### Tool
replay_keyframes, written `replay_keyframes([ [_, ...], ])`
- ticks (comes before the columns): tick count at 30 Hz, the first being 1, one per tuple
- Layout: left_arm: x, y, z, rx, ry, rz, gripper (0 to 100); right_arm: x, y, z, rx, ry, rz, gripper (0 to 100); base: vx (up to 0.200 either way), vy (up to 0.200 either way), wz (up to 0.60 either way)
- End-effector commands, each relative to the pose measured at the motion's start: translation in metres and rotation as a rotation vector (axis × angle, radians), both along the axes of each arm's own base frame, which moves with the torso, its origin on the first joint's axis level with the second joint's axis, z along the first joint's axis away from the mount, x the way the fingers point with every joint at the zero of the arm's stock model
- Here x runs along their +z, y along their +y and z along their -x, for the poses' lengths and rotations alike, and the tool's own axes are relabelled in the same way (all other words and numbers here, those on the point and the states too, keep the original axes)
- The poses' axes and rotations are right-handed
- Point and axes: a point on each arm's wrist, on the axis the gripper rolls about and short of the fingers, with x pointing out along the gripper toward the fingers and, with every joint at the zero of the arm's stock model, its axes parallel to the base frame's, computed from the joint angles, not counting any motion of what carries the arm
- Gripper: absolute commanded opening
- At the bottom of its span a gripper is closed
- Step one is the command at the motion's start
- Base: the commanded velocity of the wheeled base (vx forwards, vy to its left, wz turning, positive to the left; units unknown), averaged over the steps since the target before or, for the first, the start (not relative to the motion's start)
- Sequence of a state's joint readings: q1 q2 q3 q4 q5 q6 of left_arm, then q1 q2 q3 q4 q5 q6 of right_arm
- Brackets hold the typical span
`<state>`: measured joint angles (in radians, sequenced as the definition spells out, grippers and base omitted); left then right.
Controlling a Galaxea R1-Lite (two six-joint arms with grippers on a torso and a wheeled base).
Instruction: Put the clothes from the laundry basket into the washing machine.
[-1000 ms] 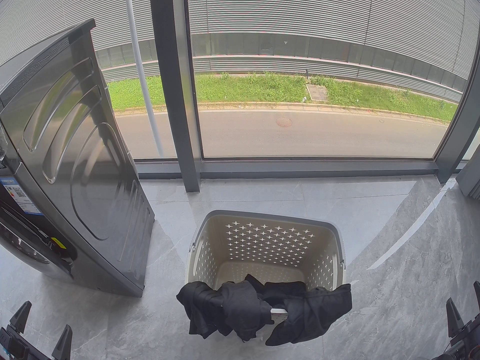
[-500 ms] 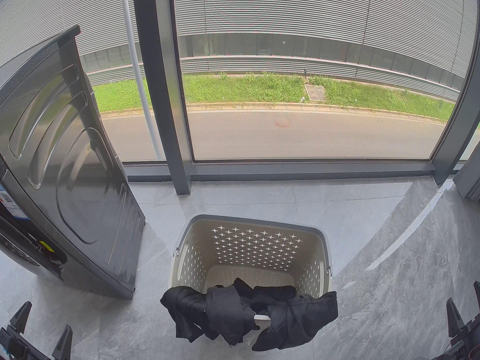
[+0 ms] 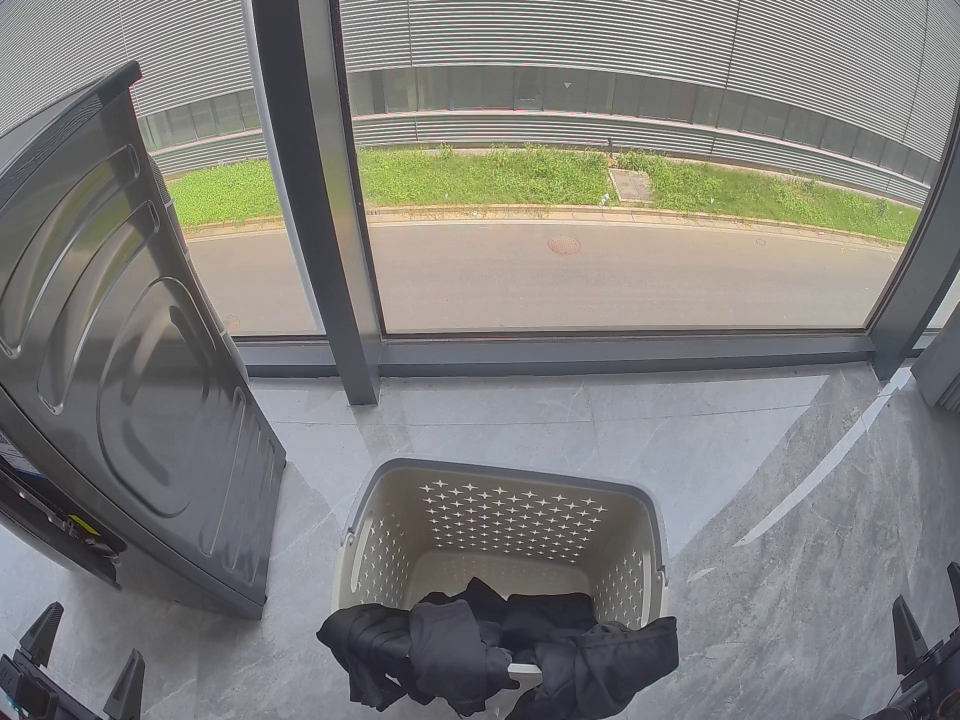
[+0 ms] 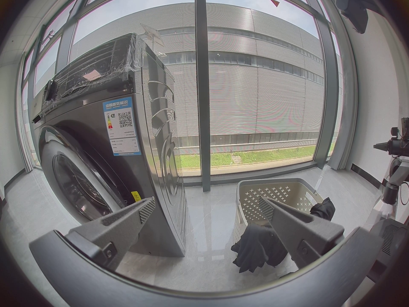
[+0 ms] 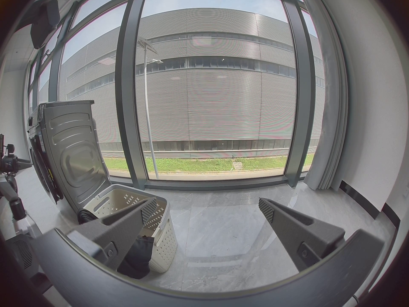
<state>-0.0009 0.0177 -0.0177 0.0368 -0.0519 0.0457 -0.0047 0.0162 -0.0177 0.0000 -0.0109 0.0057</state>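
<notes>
Closest in, low at the edge of the head view, the left pincer (image 3: 88,652) sits down at the left corner with its fingers spread wide, fully released, nothing between them. Same deal with the right pincer (image 3: 930,612) at the right corner: released, holding nothing, hanging over bare floor (image 3: 790,572) well off to the side of the basket.

Between the two and a bit further out are the black clothes (image 3: 470,642). They're bunched up and draped over the near rim of the laundry basket (image 3: 510,474), part hanging down the outside, part slumped inside. It looks like more than one piece, but I can't tell how many since it's all the same black. The basket is a cream plastic one with star-shaped holes in the walls, standing upright on the grey marble-look floor. The far half of its inside is bare.

To the left of the basket, near it but not touching, stands the dark grey washing machine (image 3: 130,372), showing its ribbed side panel to the basket. The left wrist view catches its front with the round door (image 4: 76,184) and a label sticker above it.

Behind all that is a floor-to-ceiling window (image 3: 620,152) with a thick dark post (image 3: 320,202), then a road, a strip of grass and a big ribbed grey building outside.
</notes>
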Motion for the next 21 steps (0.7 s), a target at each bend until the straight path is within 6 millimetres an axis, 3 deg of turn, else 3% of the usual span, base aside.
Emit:
replay_keyframes([
  [1,-0.0053,0.0000,0.0000,-0.001,0.000,0.001,100,-0.0053,0.0000,-0.0001,0.000,0.001,0.000,100,0.200,0.000,0.00],
  [10,-0.0053,0.0000,0.0000,-0.001,0.000,0.000,100,-0.0053,0.0000,-0.0001,0.000,0.001,0.000,100,0.200,0.000,0.00],
  [21,-0.0053,0.0000,0.0000,-0.001,0.000,-0.002,100,-0.0053,0.0000,-0.0001,0.000,0.001,0.000,100,0.000,0.000,0.00],
])
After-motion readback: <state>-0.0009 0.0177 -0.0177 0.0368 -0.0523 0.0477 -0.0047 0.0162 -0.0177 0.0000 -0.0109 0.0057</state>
